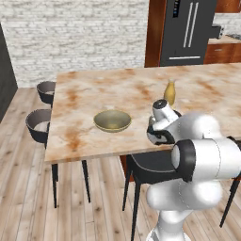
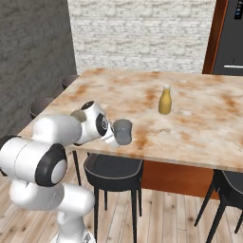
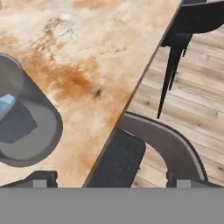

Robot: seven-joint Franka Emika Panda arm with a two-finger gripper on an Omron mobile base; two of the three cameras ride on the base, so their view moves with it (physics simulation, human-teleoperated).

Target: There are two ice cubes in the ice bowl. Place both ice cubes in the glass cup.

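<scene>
The glass cup (image 3: 24,127), a pale-blue ice cube (image 3: 6,104) seen inside it, is stood near the marble table's (image 3: 83,57) edge at nine o'clock of the gripper (image 3: 111,180), whose jaws are spread wide, holding nothing.

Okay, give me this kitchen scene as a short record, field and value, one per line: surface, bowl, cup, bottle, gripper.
surface: marble-patterned tan table, dark chairs around it
bowl: wide shallow olive-yellow ice bowl, near the table's front edge
cup: small grey translucent glass cup, upright near the table's front edge; a pale-blue ice cube shows inside it in the hand view
bottle: yellow narrow-necked bottle, upright, farther back on the table
gripper: two-finger gripper, open, holding nothing, beside the cup
</scene>
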